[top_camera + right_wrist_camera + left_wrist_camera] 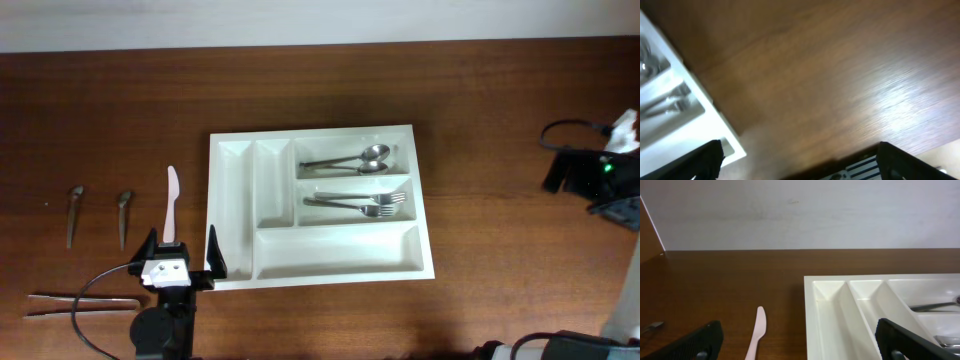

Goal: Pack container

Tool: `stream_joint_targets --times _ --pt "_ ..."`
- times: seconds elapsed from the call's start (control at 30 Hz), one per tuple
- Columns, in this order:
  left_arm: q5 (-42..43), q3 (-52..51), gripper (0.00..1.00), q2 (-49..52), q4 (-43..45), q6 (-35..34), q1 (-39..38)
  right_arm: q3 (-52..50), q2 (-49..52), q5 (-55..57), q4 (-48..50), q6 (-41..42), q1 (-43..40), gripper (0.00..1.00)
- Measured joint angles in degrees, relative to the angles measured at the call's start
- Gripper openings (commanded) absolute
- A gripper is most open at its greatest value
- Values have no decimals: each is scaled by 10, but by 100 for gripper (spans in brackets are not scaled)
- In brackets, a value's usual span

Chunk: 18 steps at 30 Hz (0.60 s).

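The white cutlery tray (424, 215) lies at the table's middle. Its top wide compartment holds spoons (352, 160), the middle one holds forks (362, 203), and the bottom one and both narrow ones are empty. A pale pink plastic knife (171, 205) lies left of the tray. My left gripper (182, 255) is open and empty at the knife's near end, its right finger at the tray's front left corner. The left wrist view shows the knife (758, 330) and the tray (830, 315). My right gripper (800, 162) is open and empty over bare table, right of the tray (715, 127).
Two dark-handled utensils (74, 213) (123, 215) lie at the far left. A pair of long thin sticks or tongs (80, 303) lies at the front left. The right arm (600, 180) sits at the table's right edge. A wall runs along the back.
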Motion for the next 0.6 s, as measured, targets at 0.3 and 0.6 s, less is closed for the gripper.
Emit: stream_joint_targets --times 0.3,0.6 --pt "0 0 99 0 0 0 0 -125 -79 -37 15 -2 0 92" --pt "0 0 99 0 0 0 0 -208 -240 -32 99 -3 0 99"
